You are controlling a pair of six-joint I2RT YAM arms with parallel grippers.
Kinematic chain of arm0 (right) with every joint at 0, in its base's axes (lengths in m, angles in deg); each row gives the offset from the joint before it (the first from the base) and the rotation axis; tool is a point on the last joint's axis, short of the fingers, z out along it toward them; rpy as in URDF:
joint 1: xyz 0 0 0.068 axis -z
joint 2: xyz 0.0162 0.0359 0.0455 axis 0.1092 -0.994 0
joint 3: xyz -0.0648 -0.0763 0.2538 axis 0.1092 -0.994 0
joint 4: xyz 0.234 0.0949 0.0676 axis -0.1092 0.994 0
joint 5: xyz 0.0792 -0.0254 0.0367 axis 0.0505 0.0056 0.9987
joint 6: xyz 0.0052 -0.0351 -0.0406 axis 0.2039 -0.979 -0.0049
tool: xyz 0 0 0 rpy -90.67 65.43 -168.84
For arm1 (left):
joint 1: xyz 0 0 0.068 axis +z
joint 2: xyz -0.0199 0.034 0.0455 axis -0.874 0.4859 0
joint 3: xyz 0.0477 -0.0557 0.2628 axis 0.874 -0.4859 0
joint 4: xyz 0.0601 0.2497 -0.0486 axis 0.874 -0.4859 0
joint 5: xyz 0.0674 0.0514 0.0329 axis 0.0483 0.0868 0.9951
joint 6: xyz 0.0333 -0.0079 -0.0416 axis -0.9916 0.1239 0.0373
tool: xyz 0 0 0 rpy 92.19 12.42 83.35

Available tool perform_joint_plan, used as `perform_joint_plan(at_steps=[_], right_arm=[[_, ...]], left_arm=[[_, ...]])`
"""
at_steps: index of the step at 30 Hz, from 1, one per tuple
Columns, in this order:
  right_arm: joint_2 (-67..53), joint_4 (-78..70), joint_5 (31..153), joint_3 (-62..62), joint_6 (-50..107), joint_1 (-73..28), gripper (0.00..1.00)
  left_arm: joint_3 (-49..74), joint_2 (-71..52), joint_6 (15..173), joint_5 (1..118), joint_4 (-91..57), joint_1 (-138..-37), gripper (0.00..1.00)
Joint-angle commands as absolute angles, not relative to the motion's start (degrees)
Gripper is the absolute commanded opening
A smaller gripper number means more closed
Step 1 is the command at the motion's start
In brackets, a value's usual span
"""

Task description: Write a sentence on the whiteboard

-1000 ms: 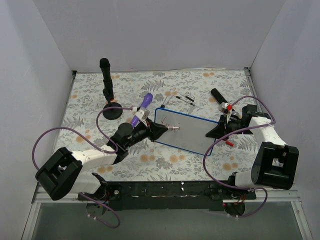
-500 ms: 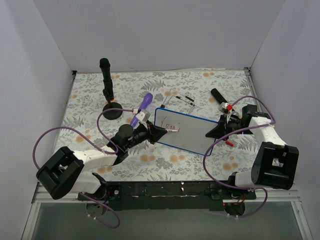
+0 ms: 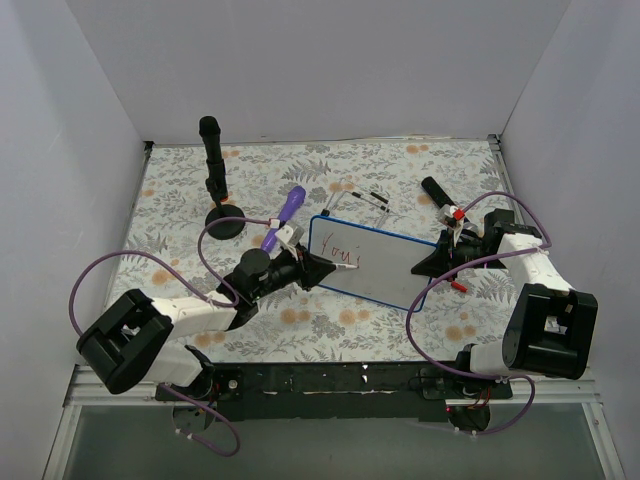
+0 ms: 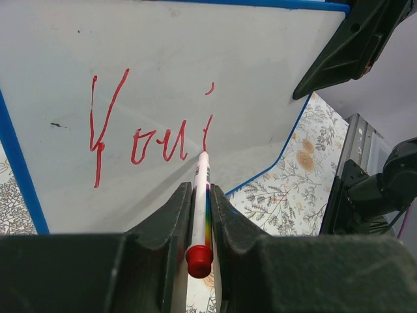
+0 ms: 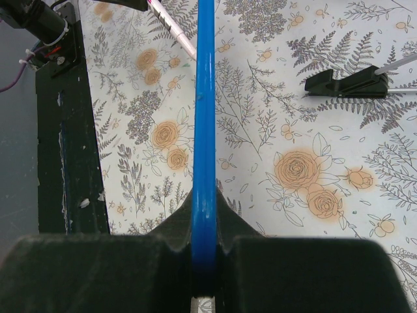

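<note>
The whiteboard (image 3: 385,262) lies tilted in the middle of the table, glossy white with a blue rim. The sentence (image 4: 150,140) is red script reading "You" with an apostrophe and a short stroke after it. My left gripper (image 4: 201,190) is shut on a white marker (image 4: 201,171) with a red end cap, its tip touching the board at the foot of that stroke. From above, the left gripper (image 3: 325,268) sits at the board's left part. My right gripper (image 5: 204,203) is shut on the whiteboard's blue rim (image 5: 204,98), at the board's right edge (image 3: 432,262).
A black post on a round base (image 3: 214,190) stands at the back left. A purple-handled object (image 3: 288,210) lies left of the board. A wire stand with black feet and a black tool (image 3: 437,190) lie behind it. A small red item (image 3: 460,285) lies near the right gripper.
The left gripper moved down a little. A new stroke stands after "You". The right arm and the board have not moved.
</note>
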State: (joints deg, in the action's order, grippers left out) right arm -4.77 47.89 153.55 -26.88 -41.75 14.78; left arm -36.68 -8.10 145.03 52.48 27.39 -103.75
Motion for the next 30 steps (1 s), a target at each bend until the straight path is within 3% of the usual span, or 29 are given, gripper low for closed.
perform_joint_plan(at_steps=[1, 30], right_arm=[[-3.33, 49.35, 152.52, -27.38, -43.19, 14.44, 0.01], [-3.33, 49.44, 152.52, -27.29, -43.2, 14.44, 0.01]], left_arm=[[-34.09, -9.66, 143.33, 55.47, 25.83, -103.64, 0.0], [-29.34, -10.54, 144.64, 50.29, 25.38, -104.17, 0.0]])
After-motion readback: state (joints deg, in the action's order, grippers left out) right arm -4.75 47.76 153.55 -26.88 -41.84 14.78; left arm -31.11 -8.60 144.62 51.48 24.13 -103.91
